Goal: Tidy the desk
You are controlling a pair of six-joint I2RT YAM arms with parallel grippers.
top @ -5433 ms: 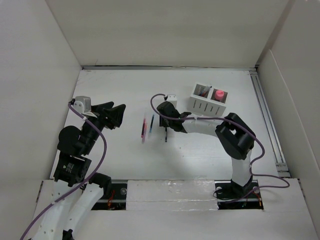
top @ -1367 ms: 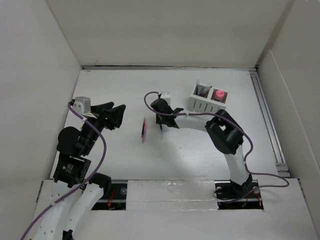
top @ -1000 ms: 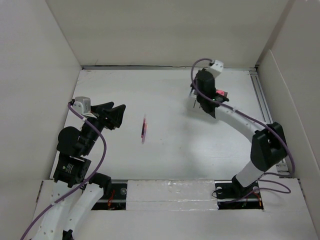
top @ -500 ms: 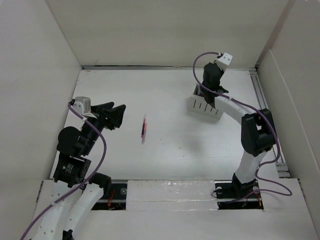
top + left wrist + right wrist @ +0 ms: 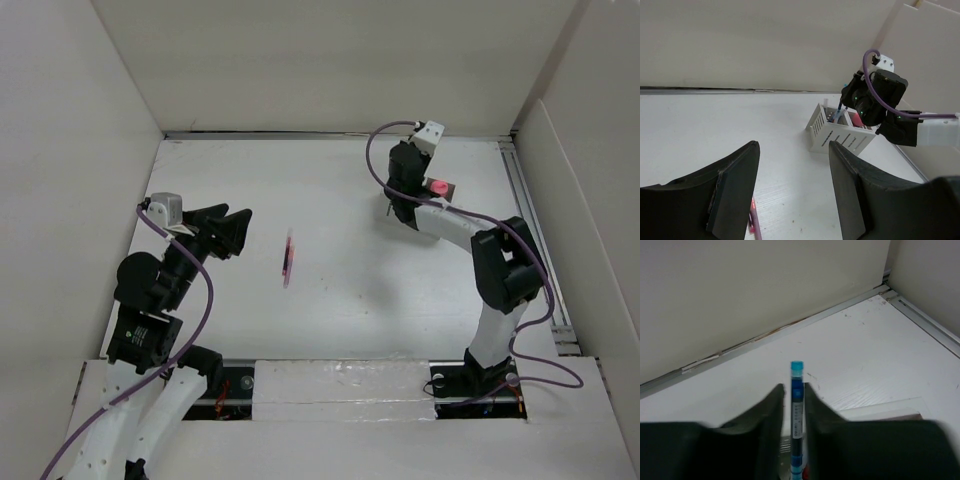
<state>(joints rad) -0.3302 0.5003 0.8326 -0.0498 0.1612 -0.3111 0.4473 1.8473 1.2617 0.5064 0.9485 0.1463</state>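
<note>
The desk (image 5: 350, 300) is a white tabletop inside white walls. My right gripper (image 5: 403, 197) hovers over the white organizer box (image 5: 837, 137) at the back right and hides most of it from above. In the right wrist view it (image 5: 794, 390) is shut on a blue pen (image 5: 797, 405), held upright with its cap above the fingertips. A pink round item (image 5: 437, 186) sits in the box. A pink pen (image 5: 288, 258) lies mid-desk, also low in the left wrist view (image 5: 754, 225). My left gripper (image 5: 225, 232) is open and empty, left of the pink pen.
A metal rail (image 5: 535, 240) runs along the desk's right edge. White walls enclose the desk close behind the organizer. The right arm (image 5: 500, 270) arches over the right side of the desk.
My right gripper picked the blue pen up from mid-desk and carried it to the organizer at the back right. The left arm and the pink pen have not moved.
</note>
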